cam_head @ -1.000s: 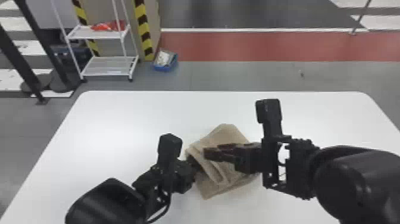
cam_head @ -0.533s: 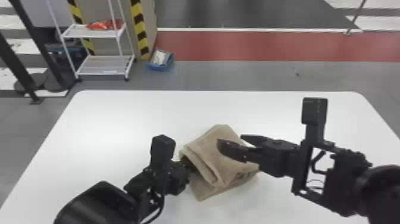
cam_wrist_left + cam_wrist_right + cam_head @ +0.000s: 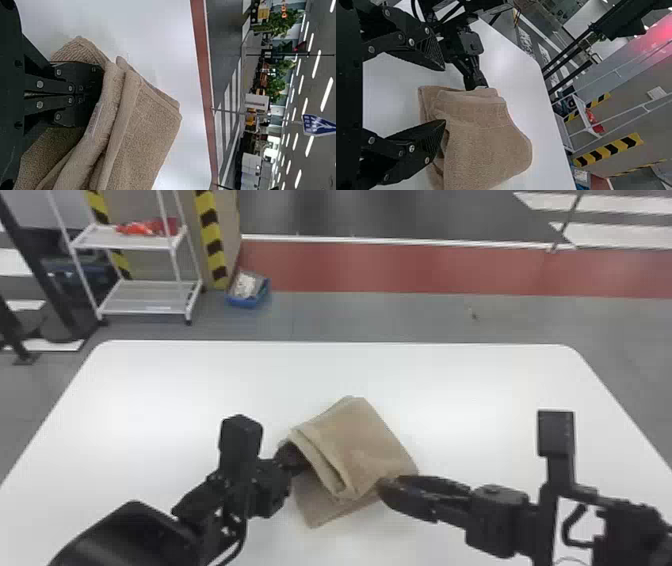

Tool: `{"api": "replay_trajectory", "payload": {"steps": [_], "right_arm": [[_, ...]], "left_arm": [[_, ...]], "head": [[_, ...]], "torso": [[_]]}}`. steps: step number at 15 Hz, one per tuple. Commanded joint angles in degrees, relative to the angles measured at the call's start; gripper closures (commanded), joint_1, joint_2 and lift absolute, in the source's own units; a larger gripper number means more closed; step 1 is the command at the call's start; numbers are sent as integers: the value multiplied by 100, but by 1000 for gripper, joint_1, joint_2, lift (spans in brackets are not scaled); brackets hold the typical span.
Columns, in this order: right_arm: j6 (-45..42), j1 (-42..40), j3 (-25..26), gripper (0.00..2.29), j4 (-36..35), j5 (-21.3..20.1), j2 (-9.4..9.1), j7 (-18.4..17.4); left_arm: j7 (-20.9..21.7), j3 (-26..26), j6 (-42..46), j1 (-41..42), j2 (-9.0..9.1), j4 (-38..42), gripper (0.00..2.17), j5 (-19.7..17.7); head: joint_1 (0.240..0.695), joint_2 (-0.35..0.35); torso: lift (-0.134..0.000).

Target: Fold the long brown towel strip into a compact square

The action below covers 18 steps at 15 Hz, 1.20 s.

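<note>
The left gripper point(image 3: 99, 95) has its fingers pressed together and their tips tucked under the turned-over fold point(image 3: 119, 99); whether a layer is caught between them I cannot tell. The brown towel point(image 3: 375, 440) runs rightward from those tips, lying on the white table point(image 3: 490, 390). It should handle light, limp and grippy, with nothing to break; the likely trouble is layers sliding apart or bunching when a tip drags out. By the left tips the stack looks thick and springy, so a hold there ought to take in every layer, or simply stay flat inside as a guide. Farther right, the right gripper point(image 3: 391, 481) has its fingers spread with nothing between them pinched, beside the towel's near right side. A good hold for it is probably that side, one finger beneath and one above, or else a light press down to flatten the stack.

As for looks, nearest the left fingers the fold shows rounded, stacked edges, with a small pale strip point(image 3: 94, 119) along one of them. Past the left tips, on the side toward the robot, a lower corner point(image 3: 317, 510) sticks out from under the upper layers. Between the two grippers the top panel is plain tan and nubby, fairly smooth, sitting askew, its outline a lopsided square. Beyond the left tips, away from the robot, it ends in a blunt far corner; rightward it slopes down to the right fingertips.
</note>
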State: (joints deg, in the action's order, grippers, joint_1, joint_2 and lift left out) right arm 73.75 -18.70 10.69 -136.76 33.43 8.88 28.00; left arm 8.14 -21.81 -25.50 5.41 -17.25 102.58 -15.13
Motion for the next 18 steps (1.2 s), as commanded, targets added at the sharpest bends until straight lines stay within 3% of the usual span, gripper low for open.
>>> {"api": "replay_trajectory", "payload": {"steps": [1,3,7,11,18], "right_arm": [[22,-239,127,1595,-35,-127,0,109],[4,-345,171,1595,-9,-267,0,144],[-101,-380,206,1595,-26,-364,-35,82],[-295,-248,39,1595,176,-838,-53,-5],[-611,482,-269,1595,1459,-1304,-53,-128]], "left_arm": [[-14,124,40,57,-59,69,1193,45],[-23,282,58,154,-103,122,1193,273],[-40,845,181,611,-375,473,1193,309],[-40,1364,497,909,-402,614,1193,238],[30,1407,602,866,-375,552,1193,36]], "head": [[695,-62],[695,-65],[695,-24],[695,34],[695,45]], "torso": [[-124],[-124],[-124],[-124],[-124]]}}
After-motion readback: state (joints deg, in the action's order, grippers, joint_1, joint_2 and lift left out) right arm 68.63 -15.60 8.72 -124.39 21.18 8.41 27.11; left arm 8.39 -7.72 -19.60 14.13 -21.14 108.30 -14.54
